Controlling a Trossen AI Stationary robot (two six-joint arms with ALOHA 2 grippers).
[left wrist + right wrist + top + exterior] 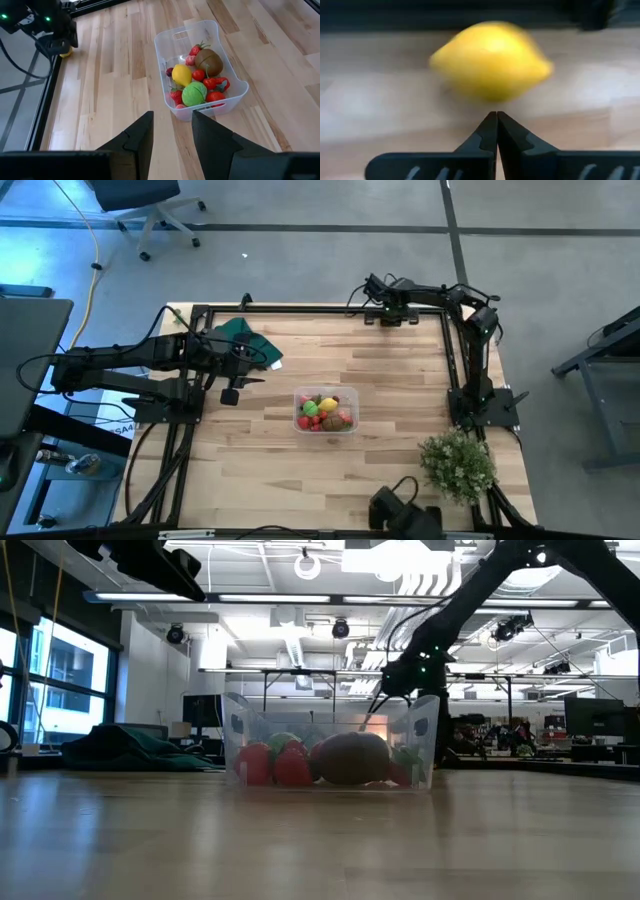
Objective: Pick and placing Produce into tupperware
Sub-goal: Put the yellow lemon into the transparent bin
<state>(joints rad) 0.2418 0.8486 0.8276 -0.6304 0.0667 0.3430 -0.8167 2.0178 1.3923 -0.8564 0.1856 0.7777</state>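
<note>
The clear tupperware [325,412] stands mid-table and holds several produce pieces: a yellow one [181,75], a green one [194,93], a brown one [208,61] and red ones [272,764]. A yellow lemon [492,60] lies on the wood by the table's far edge, also visible in the left wrist view as a yellow piece [65,50]. My right gripper [496,117] is shut, with its tips right in front of the lemon. My left gripper [172,115] hovers open and empty, left of the tub [200,70]. My right gripper's shut fingertips [490,125] point at the near side of the lemon [492,95]. I cannot tell whether they touch it. The lemon lies on the table.
A dark green cloth [245,340] lies near the far left corner. A bushy pale-green plant [458,465] stands at the near right. A black frame rail [300,309] runs along the table's far edge. Bare wood [390,380] lies between tub and right arm.
</note>
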